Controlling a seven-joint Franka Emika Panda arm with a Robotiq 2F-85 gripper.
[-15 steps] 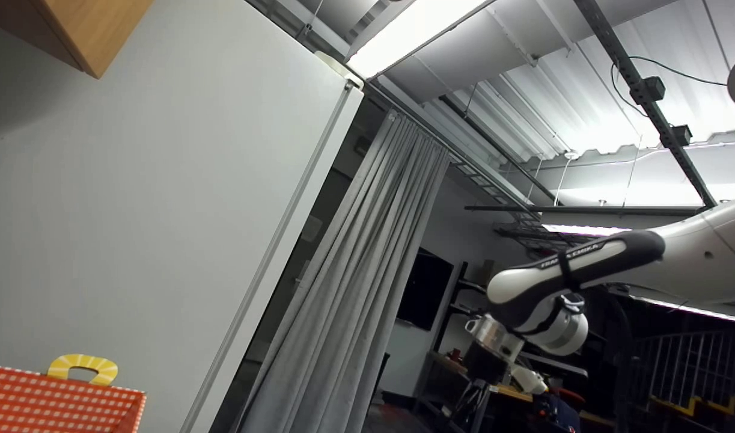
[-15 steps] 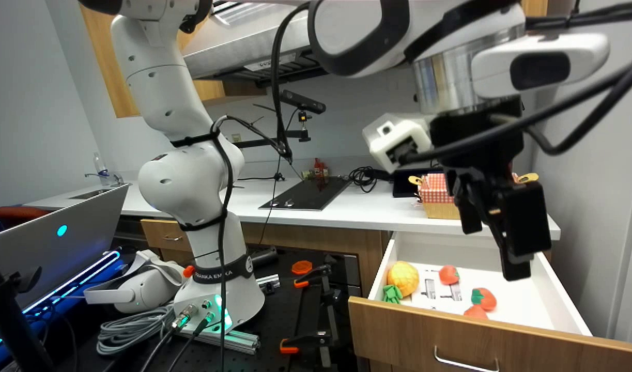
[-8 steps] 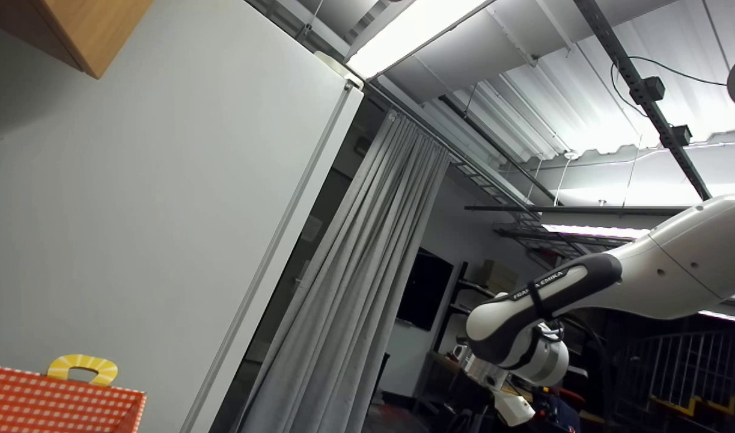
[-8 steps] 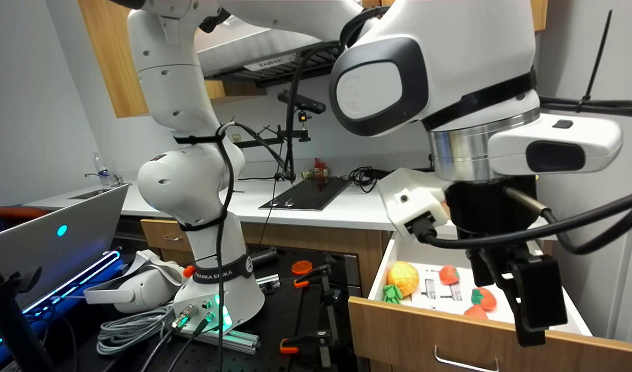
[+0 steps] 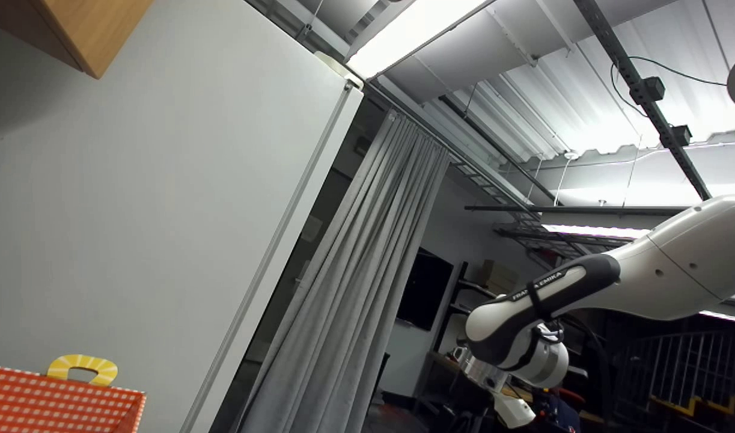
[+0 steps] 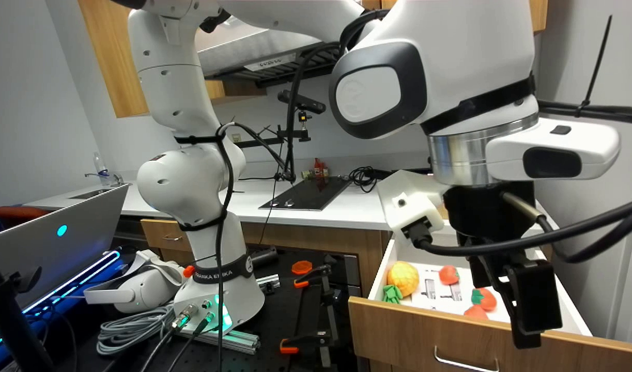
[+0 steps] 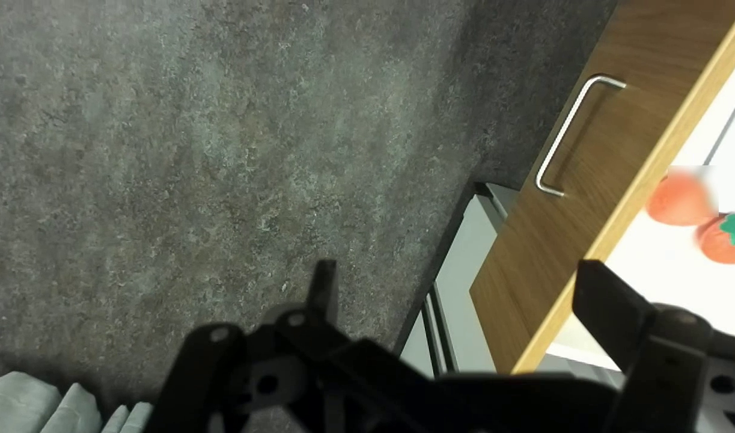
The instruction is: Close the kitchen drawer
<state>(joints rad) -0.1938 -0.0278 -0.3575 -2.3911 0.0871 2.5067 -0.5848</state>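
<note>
The kitchen drawer stands pulled out, with a wooden front (image 6: 398, 330) and a white inside; it also shows at the right of the wrist view (image 7: 631, 138). Its metal handle (image 6: 465, 365) is on the front and shows in the wrist view (image 7: 562, 135). My gripper (image 6: 507, 312) is at the drawer's front edge in an exterior view. In the wrist view my gripper (image 7: 457, 264) has its fingers wide apart with nothing between them gripped. One finger overlaps the drawer's top edge, the other is over the floor. I cannot tell whether a finger touches the drawer.
A toy pineapple (image 6: 402, 279) and several red toy pieces (image 6: 449, 275) lie in the drawer. The white counter (image 6: 357, 214) is above it. A wall (image 6: 589, 206) stands close on the right. A checkered basket (image 5: 60, 403) shows in an exterior view.
My gripper has come down toward the drawer's front edge, mostly in the first half second, with only a slight shift since. The drawer has not moved.
</note>
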